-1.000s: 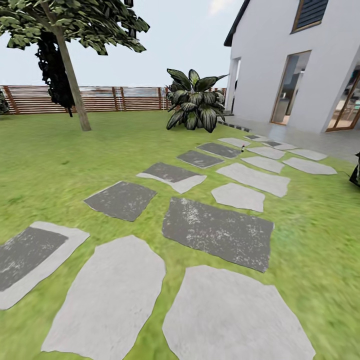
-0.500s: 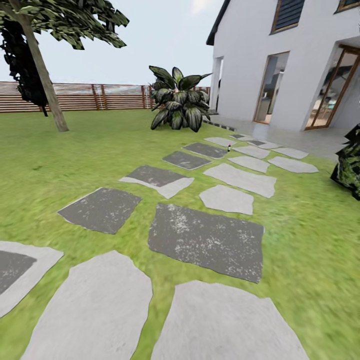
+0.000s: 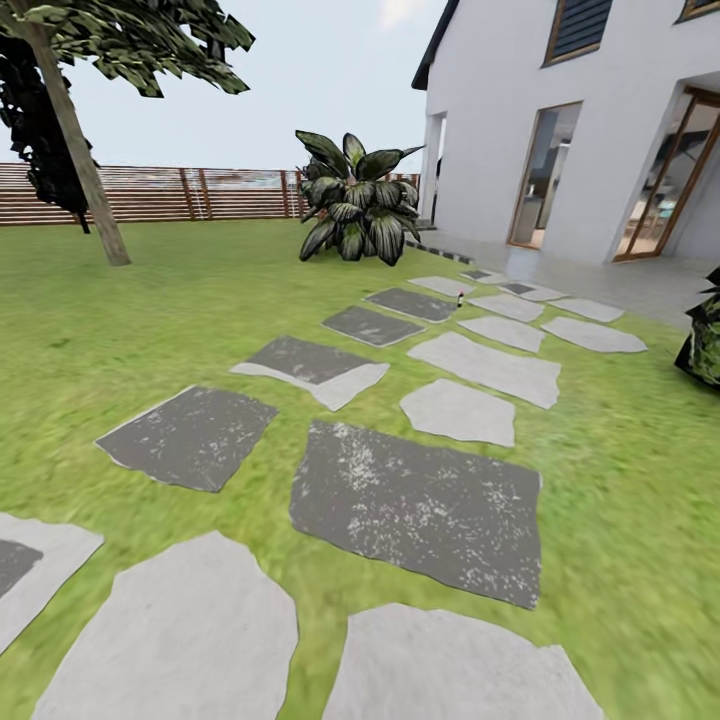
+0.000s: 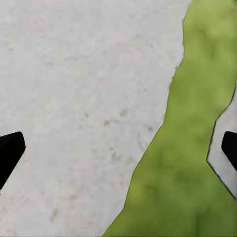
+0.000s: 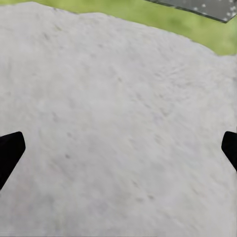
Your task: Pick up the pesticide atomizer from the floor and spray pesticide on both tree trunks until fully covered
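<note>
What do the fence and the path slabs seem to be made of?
Fence: probably wood, matte reddish-brown, shown by its thin horizontal slats and posts. Pale slabs: stone or concrete, rough and matte, with irregular edges. Dark slabs: looks like dark grey stone, flecked white.

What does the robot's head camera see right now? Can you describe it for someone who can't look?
A path of grey stepping stones crosses a green lawn toward a white house. Behind them stand a broad-leaved bush, a thin leaning tree and a wooden slat fence.

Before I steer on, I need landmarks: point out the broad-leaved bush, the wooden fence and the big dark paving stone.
broad-leaved bush (image 3: 352, 212), head view, middle leaves.
wooden fence (image 3: 240, 194), head view, slats.
dark paving stone (image 3: 420, 505), head view, its centre.
</note>
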